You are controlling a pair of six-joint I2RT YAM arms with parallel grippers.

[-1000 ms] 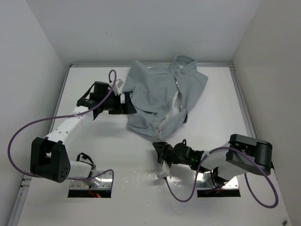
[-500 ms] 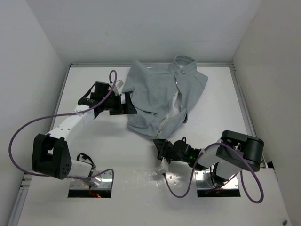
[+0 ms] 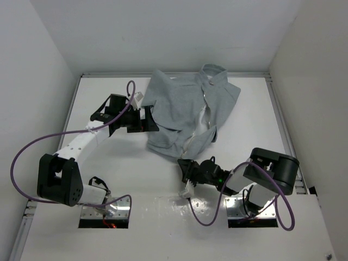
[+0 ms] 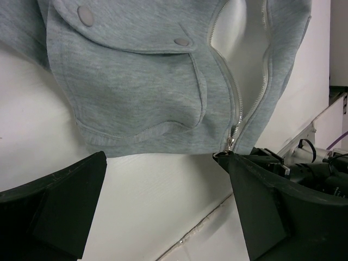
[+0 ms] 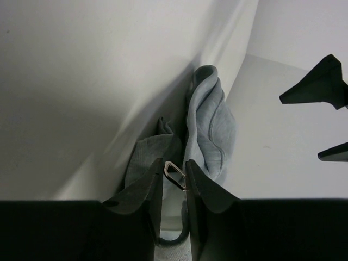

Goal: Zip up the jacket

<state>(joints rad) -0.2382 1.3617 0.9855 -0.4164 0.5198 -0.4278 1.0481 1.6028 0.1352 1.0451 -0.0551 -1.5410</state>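
Observation:
The light grey jacket [image 3: 185, 109] lies crumpled at the back middle of the table, its zipper open and the white lining showing. My right gripper [image 3: 186, 169] is at the jacket's near hem, at the zipper's bottom end. In the right wrist view the fingers [image 5: 198, 190] are nearly together, with the metal zipper pull [image 5: 175, 175] pinched between them and the jacket [image 5: 209, 130] bunched behind. My left gripper [image 3: 149, 120] is open beside the jacket's left edge. In the left wrist view [image 4: 163, 163] it holds nothing; the jacket [image 4: 152, 92] and zipper slider [image 4: 231, 144] lie beyond the fingertips.
White walls close in the table on the left, back and right. Purple cables loop off both arms near the front edge [image 3: 32, 157]. Two metal snaps [image 4: 85, 14] sit on the jacket's flap. The left gripper's fingers show in the right wrist view [image 5: 321, 81].
The right arm's elbow has swung in toward the middle while its gripper stays at the jacket's hem. The left arm and the jacket have barely moved.

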